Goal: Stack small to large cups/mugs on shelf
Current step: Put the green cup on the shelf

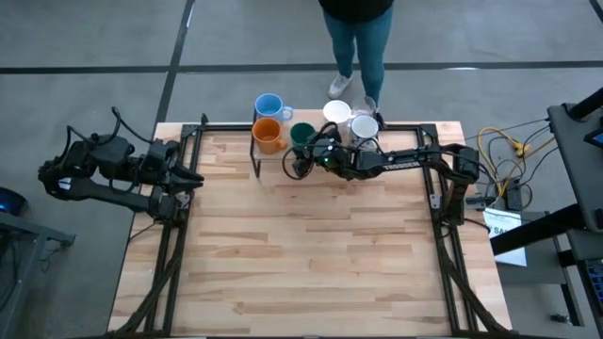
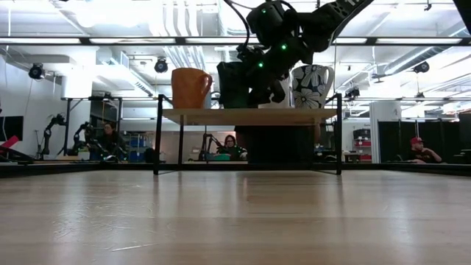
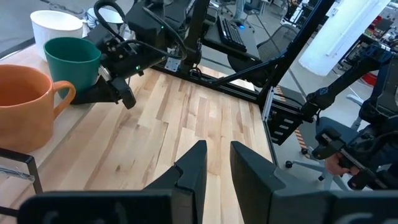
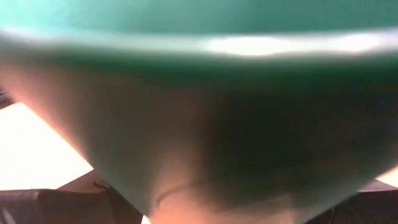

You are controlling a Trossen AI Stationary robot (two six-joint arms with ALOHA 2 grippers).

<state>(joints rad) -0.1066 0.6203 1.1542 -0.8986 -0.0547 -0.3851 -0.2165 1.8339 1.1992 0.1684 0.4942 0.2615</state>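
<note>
On the shelf at the table's far edge stand a light blue mug, an orange mug, a white mug and a patterned grey-white mug. My right gripper reaches in from the table's right and is shut on the dark green cup, between the orange mug and the two white ones. The cup fills the right wrist view. My left gripper waits at the table's left edge, fingers almost together with nothing between them. My right gripper pinches the dark green cup's lower wall between its two fingers; one finger lies along the side toward the table's near edge, and the cup hides the other. The fingers come nearly level from the table's right. The cup stands upright, its bottom at the shelf top.
A person stands just beyond the table's far edge, behind the shelf. Cables lie off the table's right side. The near half of the tabletop is bare wood. Black frame rails run along both sides.
</note>
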